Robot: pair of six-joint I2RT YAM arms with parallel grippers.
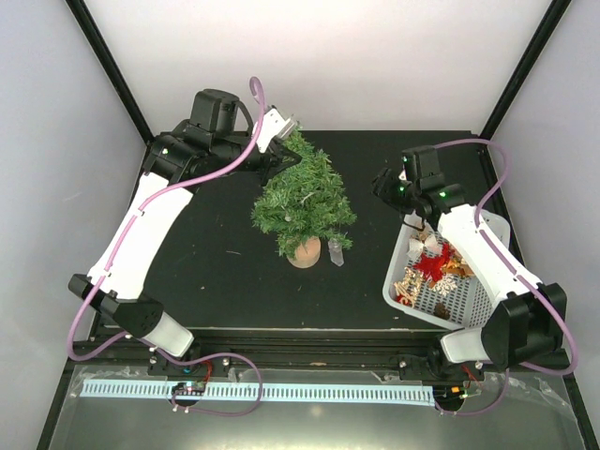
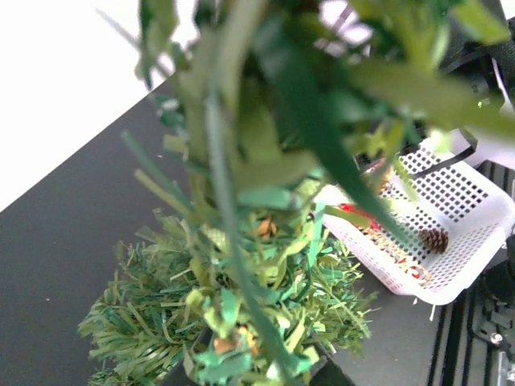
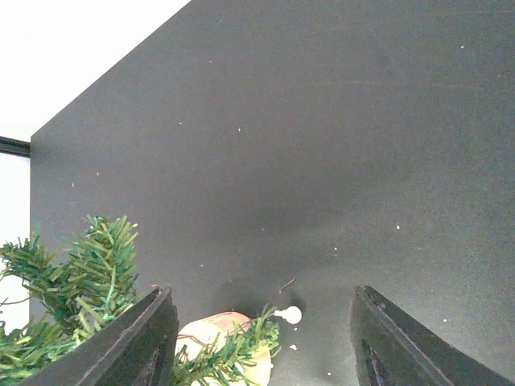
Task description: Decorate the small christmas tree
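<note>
The small christmas tree stands mid-table on its light-wood disc base. My left gripper is at the tree's top; in the left wrist view green needles fill the frame and lie between the two dark fingertips, which are closed on them. My right gripper hovers right of the tree, open and empty; its fingers frame the tree's base, some branches and a small white bulb ornament on the table.
A white perforated basket at the right holds red and gold ornaments; it also shows in the left wrist view with a pine cone. A small clear ornament lies beside the tree base.
</note>
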